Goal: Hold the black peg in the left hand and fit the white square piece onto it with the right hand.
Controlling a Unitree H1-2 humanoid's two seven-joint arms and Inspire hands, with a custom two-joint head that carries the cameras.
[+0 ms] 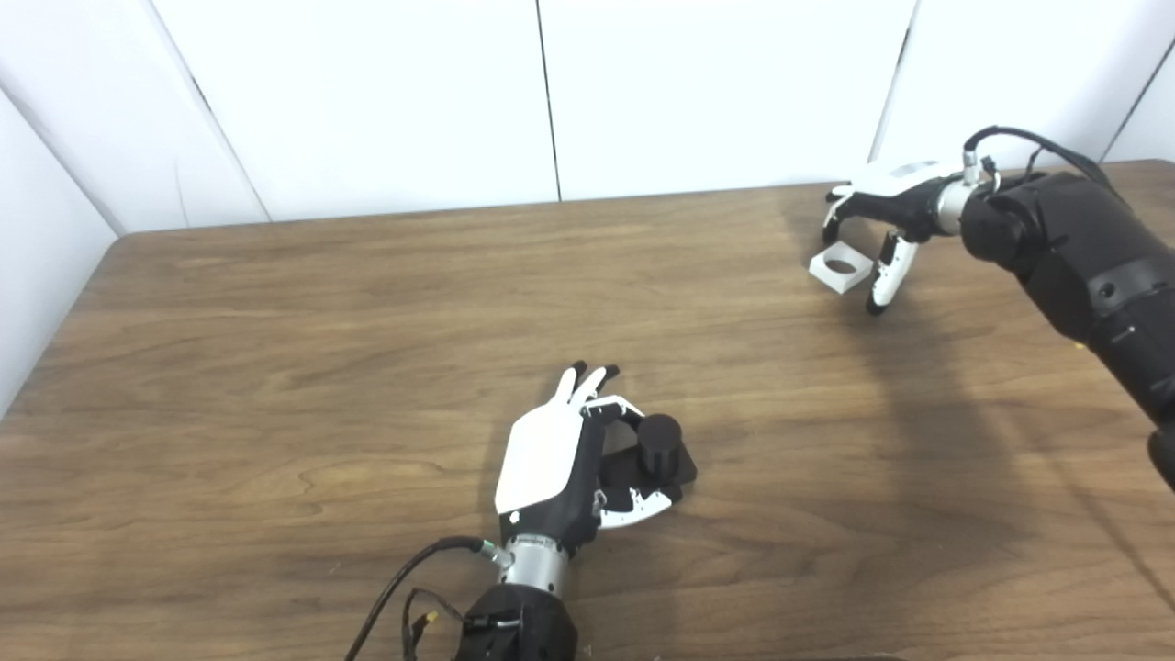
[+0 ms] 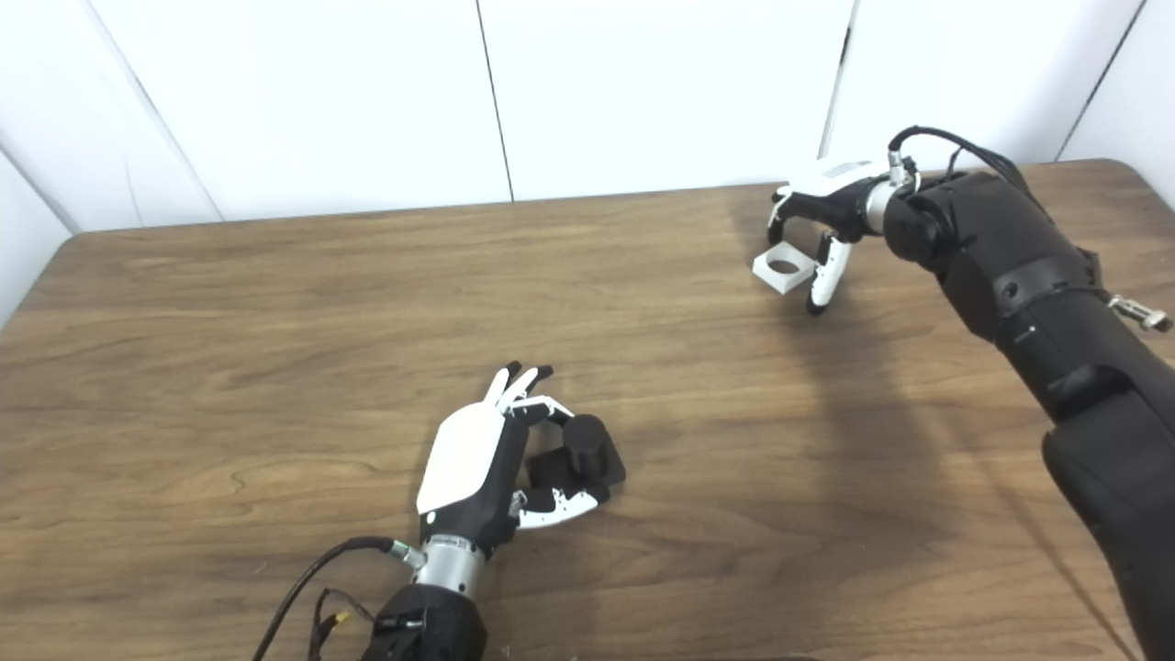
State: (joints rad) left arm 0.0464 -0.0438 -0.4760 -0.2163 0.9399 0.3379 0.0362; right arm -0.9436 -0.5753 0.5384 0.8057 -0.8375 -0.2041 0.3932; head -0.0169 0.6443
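The black peg (image 1: 659, 445), a short cylinder on a black base, stands on the table near the front middle. My left hand (image 1: 551, 459) lies just left of it. Its thumb and one finger curve around the base while the other fingers (image 1: 587, 378) stay straight, and I see no firm grip. The white square piece (image 1: 840, 268) with a round hole lies flat at the far right. My right hand (image 1: 886, 216) arches over it with its fingers apart, and the thumb (image 1: 886, 280) hangs down just right of the piece.
The wooden table (image 1: 275, 367) runs to white wall panels at the back. My right forearm (image 1: 1083, 266) crosses the right side of the table. A cable (image 1: 404, 578) trails from my left wrist at the front edge.
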